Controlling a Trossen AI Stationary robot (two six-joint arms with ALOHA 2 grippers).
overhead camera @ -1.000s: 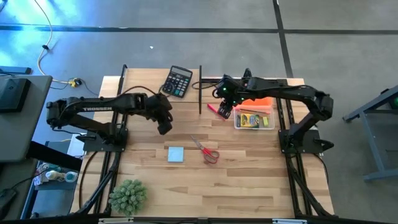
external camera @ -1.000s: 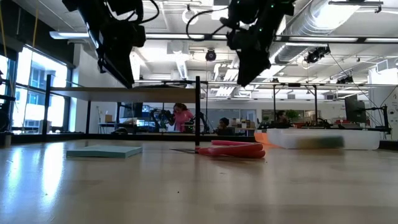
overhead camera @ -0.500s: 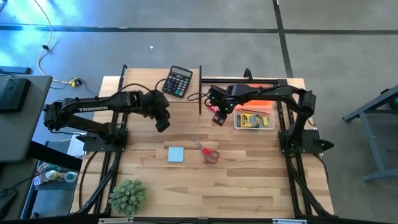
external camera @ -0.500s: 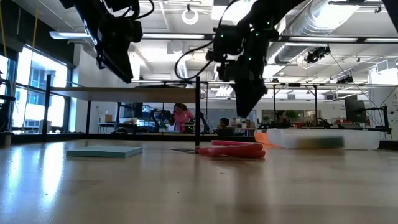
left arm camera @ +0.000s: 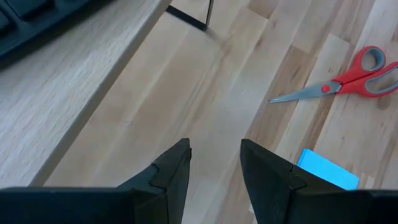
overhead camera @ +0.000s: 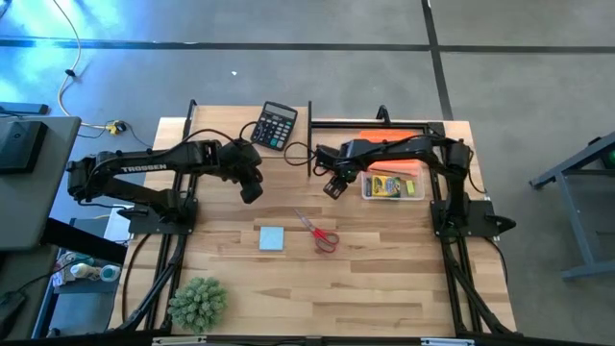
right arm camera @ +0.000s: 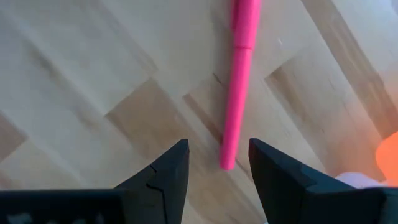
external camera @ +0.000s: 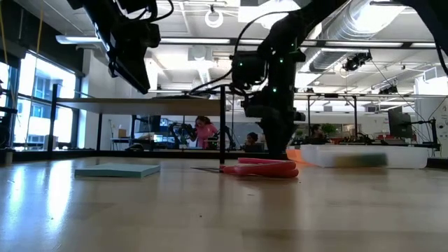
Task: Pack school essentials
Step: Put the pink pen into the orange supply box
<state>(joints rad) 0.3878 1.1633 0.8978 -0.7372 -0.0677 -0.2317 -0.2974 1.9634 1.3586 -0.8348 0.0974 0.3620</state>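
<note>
The right tool (right arm camera: 214, 165) is hanging low over the counter (overhead camera: 384, 259) just beside the clear bin (overhead camera: 415, 195), fingers spread around the end of the pink-red marker (right arm camera: 239, 81) without closing on it. The left tool (left arm camera: 214, 165) is hovering open, well apart from the bin, behind the scissors (left arm camera: 348, 81) and note pad (left arm camera: 328, 170).

My right gripper (right arm camera: 214, 163) hangs low over the table (overhead camera: 384, 279), its parted fingers straddling one end of the pink-red marker (right arm camera: 239, 74). The clear plastic bin (overhead camera: 417, 193) sits just right of it with the yellow crayon box (overhead camera: 385, 185) inside. My left gripper (overhead camera: 251, 190) hovers well apart on the left, in front of the black calculator (overhead camera: 276, 125). Between and nearer the front lie the pale blue note pad (overhead camera: 272, 237) and, to its right, the red-handled scissors (overhead camera: 319, 232). The spiky green plant (overhead camera: 198, 302) stands at the front left corner.
</note>
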